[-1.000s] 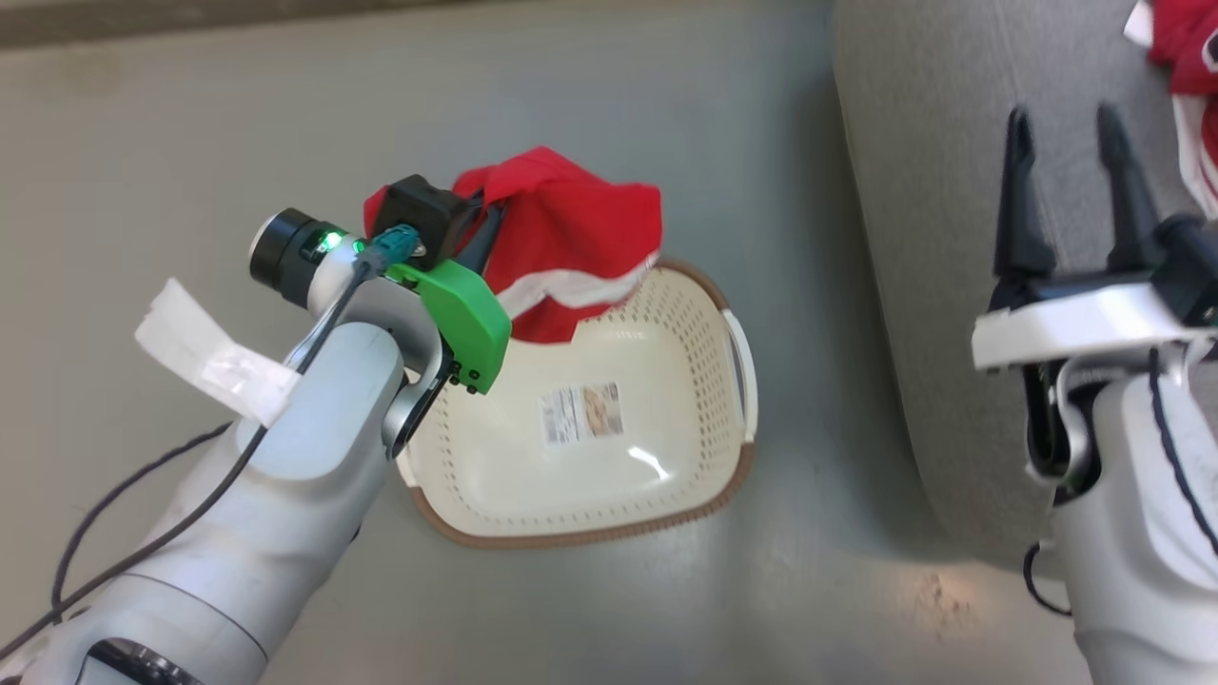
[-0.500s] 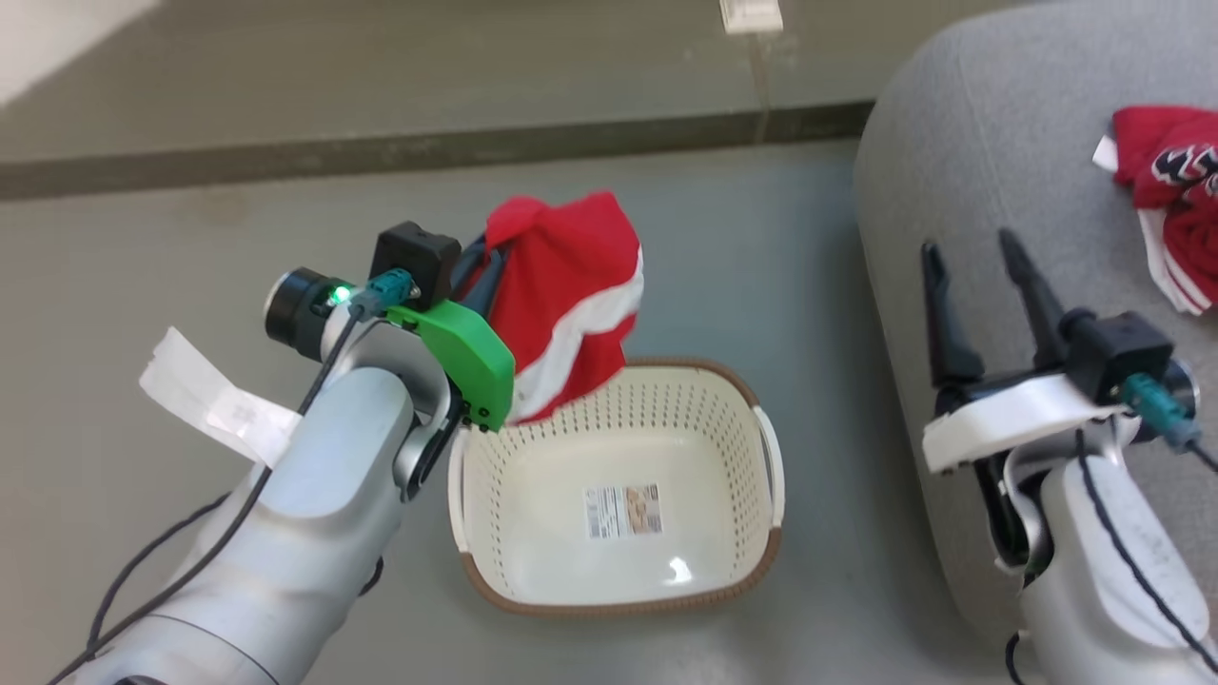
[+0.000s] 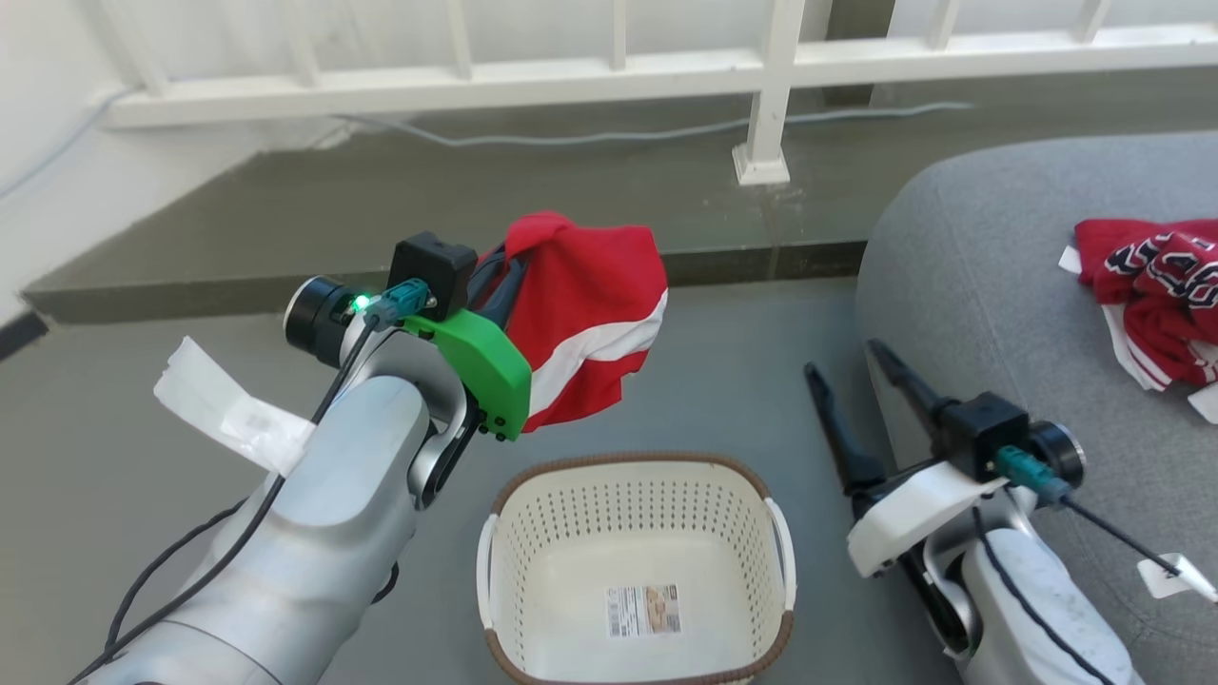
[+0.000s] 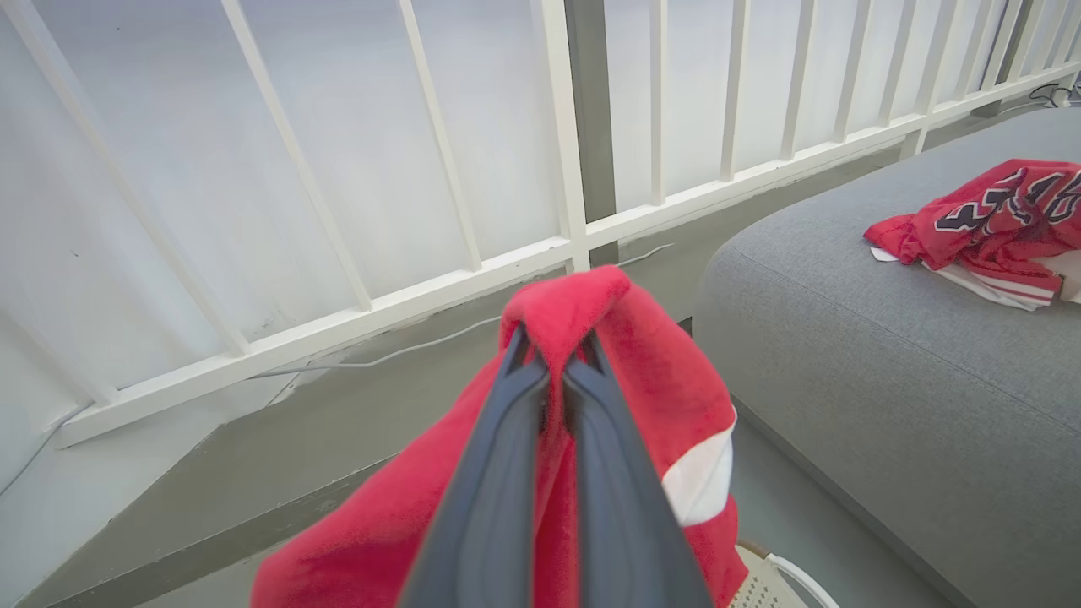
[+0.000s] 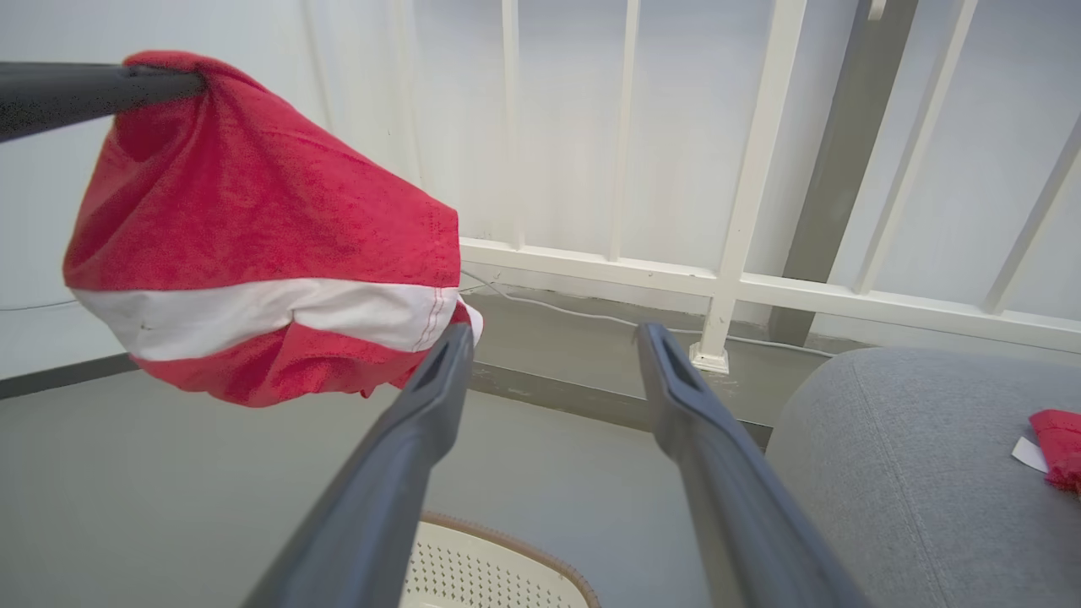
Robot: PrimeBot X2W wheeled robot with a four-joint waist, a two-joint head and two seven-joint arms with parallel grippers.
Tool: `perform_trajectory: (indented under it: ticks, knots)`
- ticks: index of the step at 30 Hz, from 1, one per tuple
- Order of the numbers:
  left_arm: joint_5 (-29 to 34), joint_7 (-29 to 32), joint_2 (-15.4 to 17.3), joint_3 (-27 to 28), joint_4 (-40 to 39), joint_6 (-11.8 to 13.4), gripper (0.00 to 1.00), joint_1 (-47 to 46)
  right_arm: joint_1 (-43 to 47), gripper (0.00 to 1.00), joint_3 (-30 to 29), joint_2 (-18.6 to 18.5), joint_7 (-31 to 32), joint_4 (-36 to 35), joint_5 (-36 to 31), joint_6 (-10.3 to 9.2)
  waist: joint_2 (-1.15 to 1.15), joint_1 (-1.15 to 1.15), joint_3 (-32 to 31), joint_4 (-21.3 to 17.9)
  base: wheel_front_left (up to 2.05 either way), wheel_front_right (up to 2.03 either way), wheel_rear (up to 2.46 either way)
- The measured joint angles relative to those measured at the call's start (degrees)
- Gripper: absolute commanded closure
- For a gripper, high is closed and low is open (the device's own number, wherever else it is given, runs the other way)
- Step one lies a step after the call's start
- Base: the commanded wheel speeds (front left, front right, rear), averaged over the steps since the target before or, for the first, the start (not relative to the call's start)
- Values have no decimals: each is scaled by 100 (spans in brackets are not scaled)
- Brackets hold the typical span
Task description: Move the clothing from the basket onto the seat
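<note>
My left gripper (image 3: 504,255) is shut on a red garment with a white stripe (image 3: 590,314), which hangs in the air above and behind the white basket (image 3: 504,552). In the left wrist view the closed gripper (image 4: 553,346) pinches a fold of that clothing (image 4: 659,380). The basket holds nothing but a label on its floor. A second red garment with lettering (image 3: 1156,285) lies on the grey seat (image 3: 961,257) at the right. My right gripper (image 3: 847,360) stands open beside the seat's edge, right of the basket, holding nothing; its own view shows the gripper (image 5: 553,338) with fingers spread.
A white railing (image 3: 761,67) with a post runs across the back, above a raised grey ledge (image 3: 285,238) with a cable on it. Grey floor lies around the basket. A white tag (image 3: 228,409) hangs from my left forearm.
The head camera has tilted up, so basket and seat sit lower in view and the railing appears. The left gripper has lifted the red garment higher above the basket; the right gripper stays open.
</note>
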Motion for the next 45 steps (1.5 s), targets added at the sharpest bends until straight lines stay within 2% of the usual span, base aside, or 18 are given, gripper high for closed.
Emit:
perform_trajectory:
  ticks: [12, 28, 45]
  knots:
    - [-125, 235, -149, -30, -309, 59, 100, -201, -158, 0, 857, 100, 34, 521, -15, 127, 0, 0, -245, -22, 0, 0, 0]
    - [-123, 447, -189, -257, -666, 118, 100, -282, -850, 0, 1831, 127, 33, 1273, -2, 131, 0, 0, -215, 113, 0, 0, 0]
    - [-124, 604, -205, -338, -865, 187, 100, -282, -1428, 0, 2095, 140, 16, 1602, -90, 134, 0, 0, -186, 246, 0, 0, 0]
